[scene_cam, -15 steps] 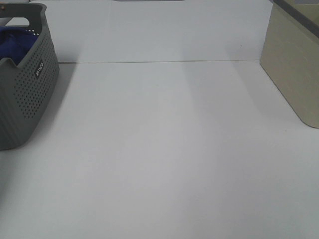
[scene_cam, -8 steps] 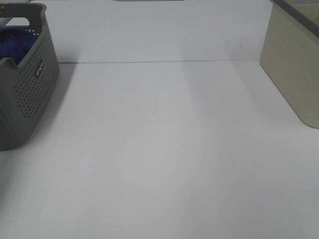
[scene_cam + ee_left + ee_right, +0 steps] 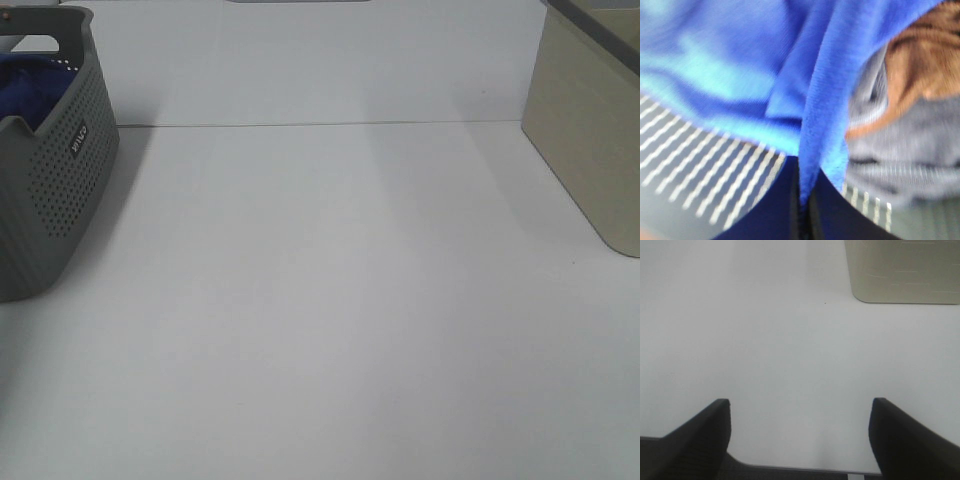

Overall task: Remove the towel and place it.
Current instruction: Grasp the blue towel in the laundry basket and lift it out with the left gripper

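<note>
The royal-blue towel [image 3: 25, 92] lies bunched inside the grey basket [image 3: 60, 180] at the far left of the high view. In the left wrist view the towel [image 3: 755, 65] fills most of the picture, and a fold of it runs down between the dark fingers of my left gripper [image 3: 804, 200], which is shut on it. Neither arm shows in the high view. My right gripper [image 3: 800, 415] hangs open over bare white table with nothing between its fingers.
Inside the basket, a grey cloth [image 3: 910, 145] and a brown cloth [image 3: 925, 65] lie beside the towel. A beige box [image 3: 590, 130] stands at the right edge of the white table [image 3: 330, 300]; it also shows as the beige box [image 3: 900, 270] beyond my right gripper.
The blue towel in the basket has shifted slightly in the high view. Nothing else on the table has moved.
</note>
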You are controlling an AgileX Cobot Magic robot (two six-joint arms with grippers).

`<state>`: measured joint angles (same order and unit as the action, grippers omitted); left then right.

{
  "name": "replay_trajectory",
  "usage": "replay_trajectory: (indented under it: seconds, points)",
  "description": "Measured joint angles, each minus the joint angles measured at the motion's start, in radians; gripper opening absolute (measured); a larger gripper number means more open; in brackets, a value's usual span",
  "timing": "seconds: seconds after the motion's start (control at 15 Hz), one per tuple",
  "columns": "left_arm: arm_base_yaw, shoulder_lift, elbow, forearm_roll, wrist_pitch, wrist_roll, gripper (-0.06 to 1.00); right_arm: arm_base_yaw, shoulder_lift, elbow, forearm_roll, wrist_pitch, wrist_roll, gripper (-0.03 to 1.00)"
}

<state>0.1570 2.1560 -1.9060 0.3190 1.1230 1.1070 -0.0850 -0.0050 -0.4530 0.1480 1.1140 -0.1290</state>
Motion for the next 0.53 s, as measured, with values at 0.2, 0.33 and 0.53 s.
replay_trajectory:
  seconds: [0.2,0.33,0.53]
  points:
    - [0.0,-0.098,0.0,-0.01,0.042,-0.001,0.0,0.0,0.0,0.0,0.0,0.0,0.0,0.75]
    - [0.0,-0.165,0.0,-0.022,0.053,-0.001,0.0,0.0,0.0,0.0,0.0,0.0,0.0,0.75]
    - [-0.001,-0.344,0.0,-0.076,0.051,-0.017,0.0,0.0,0.0,0.0,0.0,0.0,0.0,0.75]
